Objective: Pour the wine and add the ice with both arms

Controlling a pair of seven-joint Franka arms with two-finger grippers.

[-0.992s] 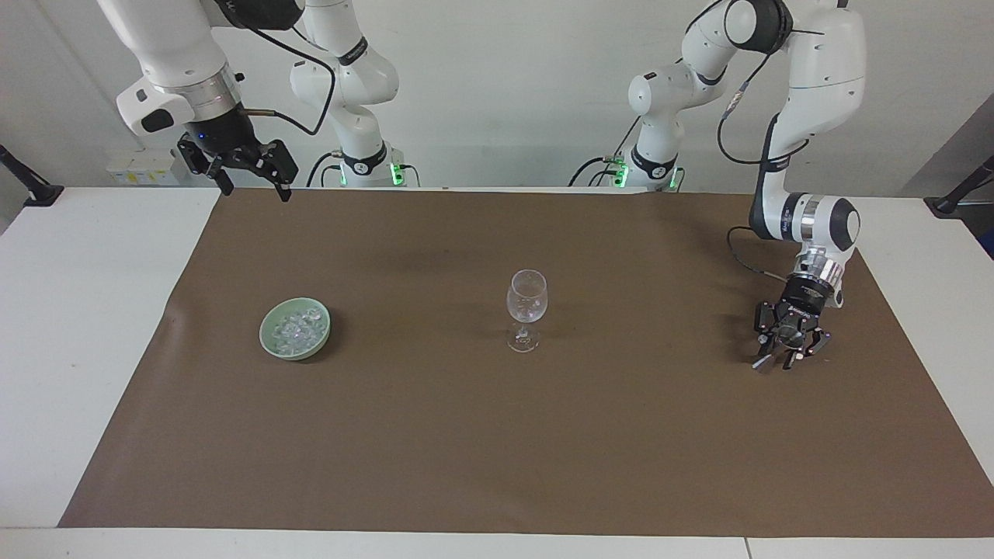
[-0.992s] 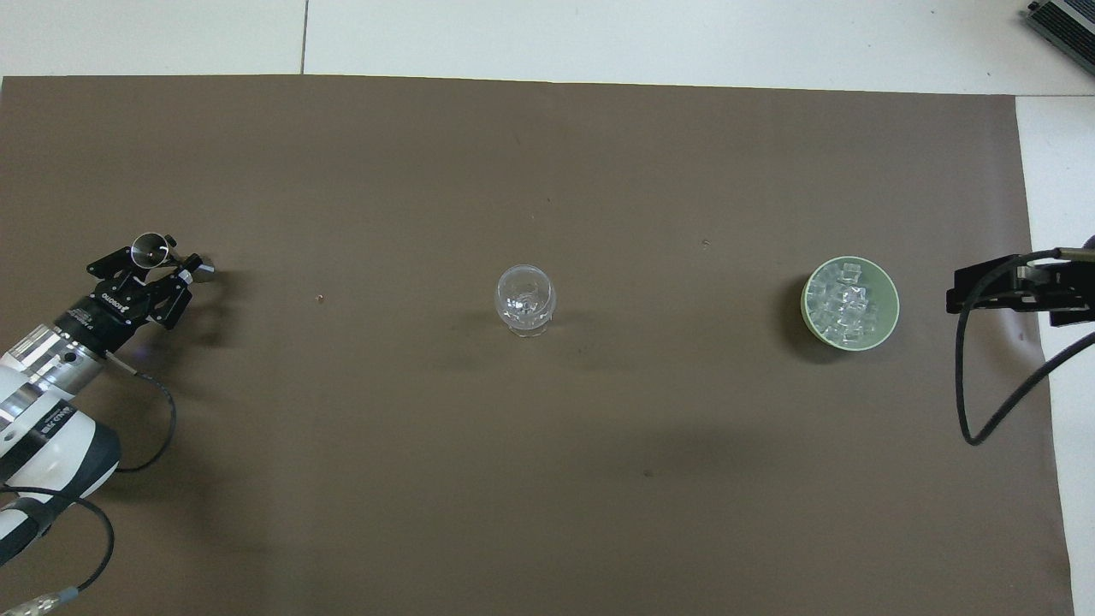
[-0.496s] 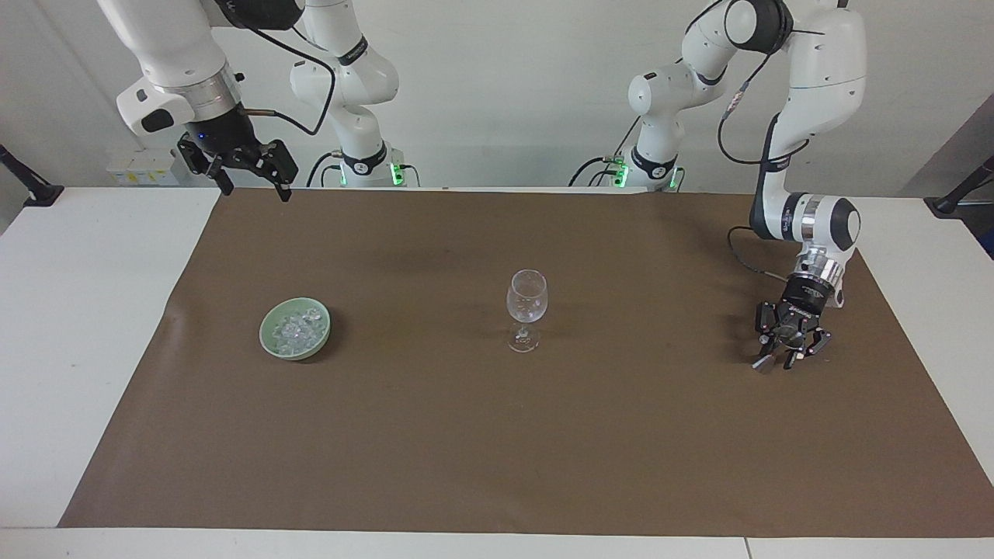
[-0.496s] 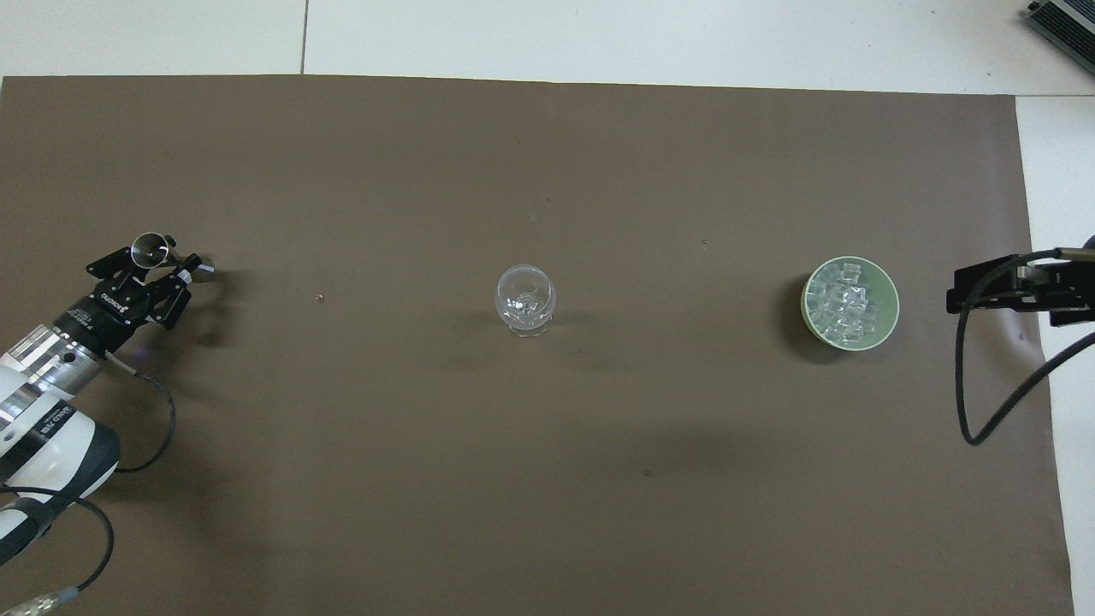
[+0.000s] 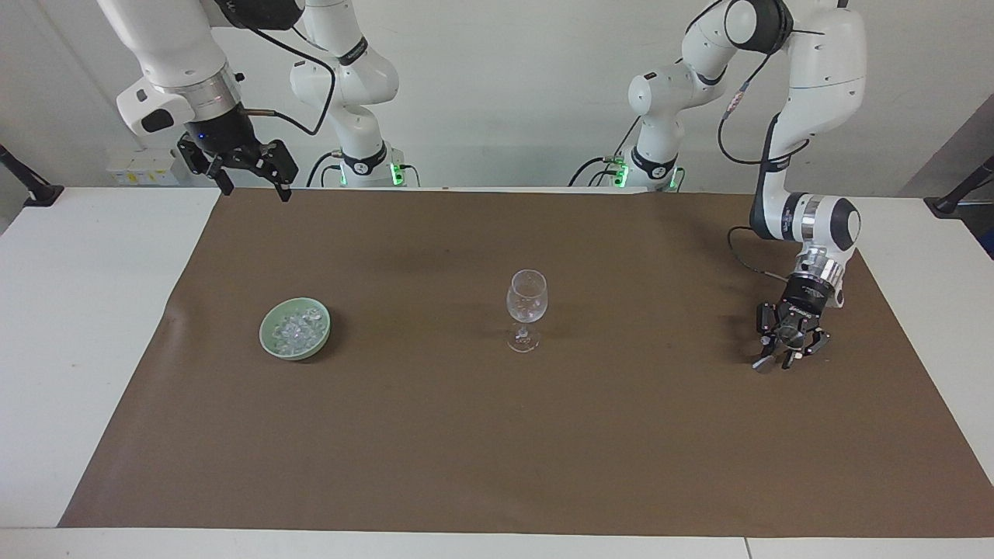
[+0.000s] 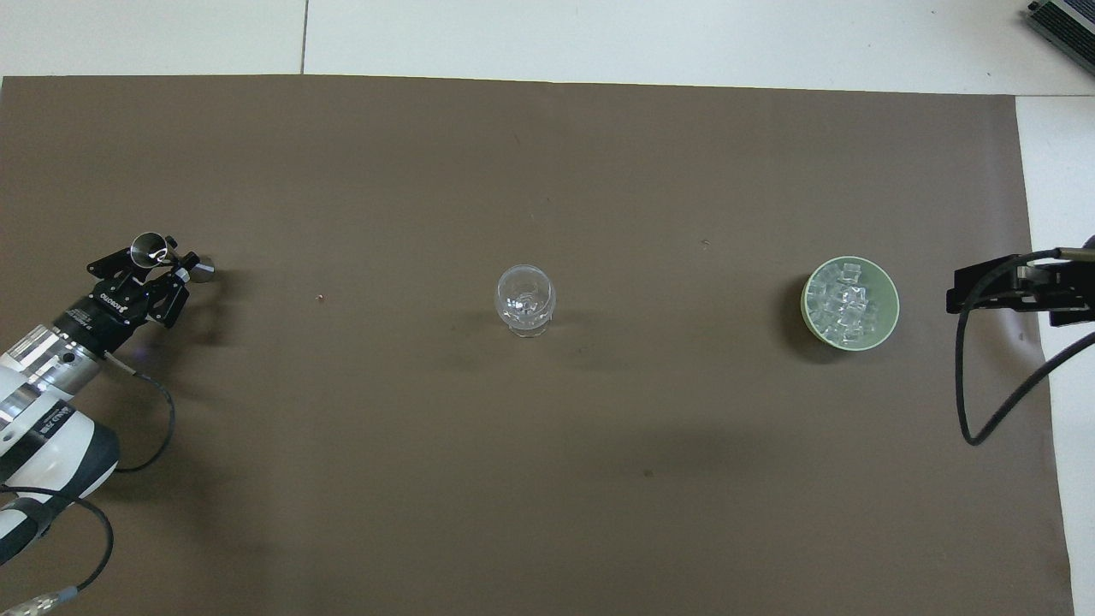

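Near the mat's (image 5: 497, 435) edge, left pincer (image 5: 784, 359).

One camera faces the robots from high across the surface (image 5: 497, 435); another looks steeply down; both share its brown mat.

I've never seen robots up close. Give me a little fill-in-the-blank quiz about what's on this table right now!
1. The ice lies in a pale green ____.
2. The stemmed glass stands upright on the ____ mat.
3. The bowl sits toward the ____ arm's end of the table.
4. The left gripper hangs low over the mat, while the right gripper waits high above the mat's right-hand ____.

Missing words: bowl; brown; right; edge
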